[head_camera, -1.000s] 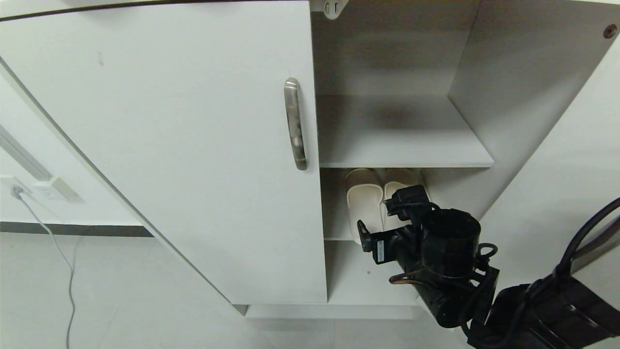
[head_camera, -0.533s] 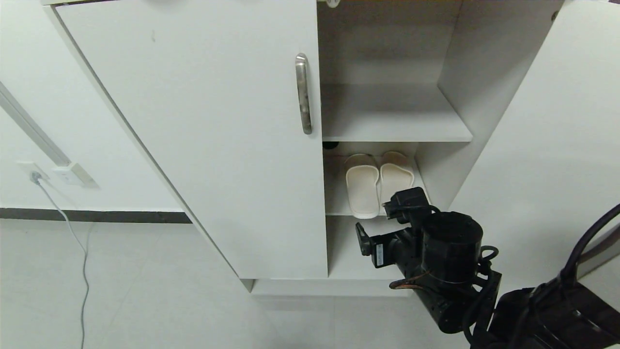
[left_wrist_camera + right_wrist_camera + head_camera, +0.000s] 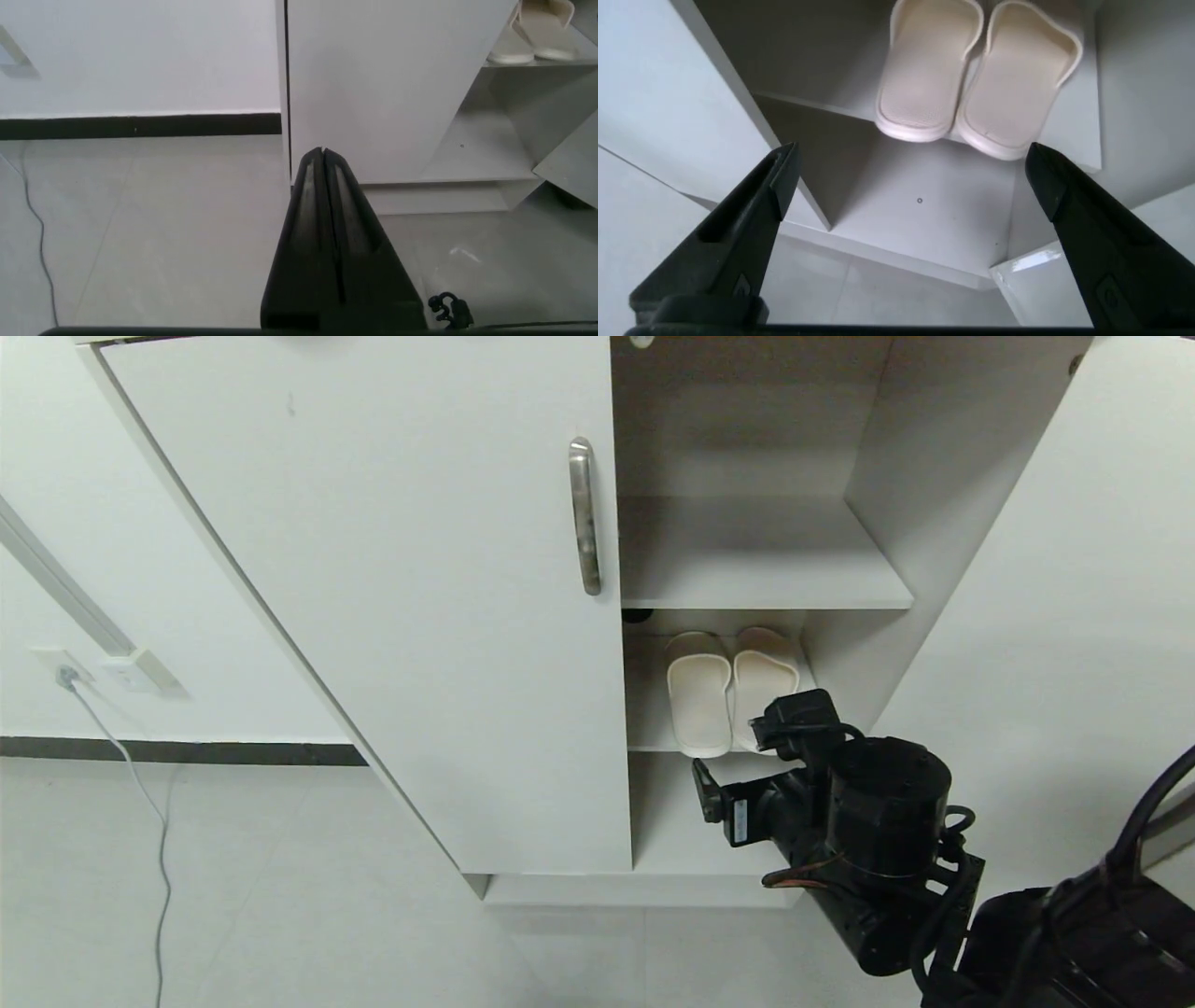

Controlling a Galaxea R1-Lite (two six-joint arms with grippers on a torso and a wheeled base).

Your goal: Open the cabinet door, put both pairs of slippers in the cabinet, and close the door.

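A cream pair of slippers [image 3: 733, 686] lies side by side on the cabinet's middle shelf, and is also in the right wrist view [image 3: 976, 70] and the left wrist view [image 3: 542, 19]. The cabinet's right door [image 3: 1046, 616] stands open. Its left door [image 3: 373, 569], with a metal handle [image 3: 584, 518], is closed. My right gripper [image 3: 742, 747] hangs open and holds nothing just in front of the shelf's edge, near the slippers' heels; its midpoint in its own view is [image 3: 910, 173]. My left gripper [image 3: 322, 163] is shut and holds nothing, low over the floor in front of the cabinet.
The upper shelf [image 3: 756, 560] and the bottom shelf [image 3: 672, 821] are bare. A small dark thing [image 3: 638, 614] peeks out behind the closed door's edge. A wall socket [image 3: 65, 677] with a cable [image 3: 140, 803] is at the left, above grey floor tiles [image 3: 280, 915].
The whole head picture has shifted, so the camera moved and the cabinet looks farther off. My right gripper, still open, has edged slightly to the right and now stands a little off the slippers.
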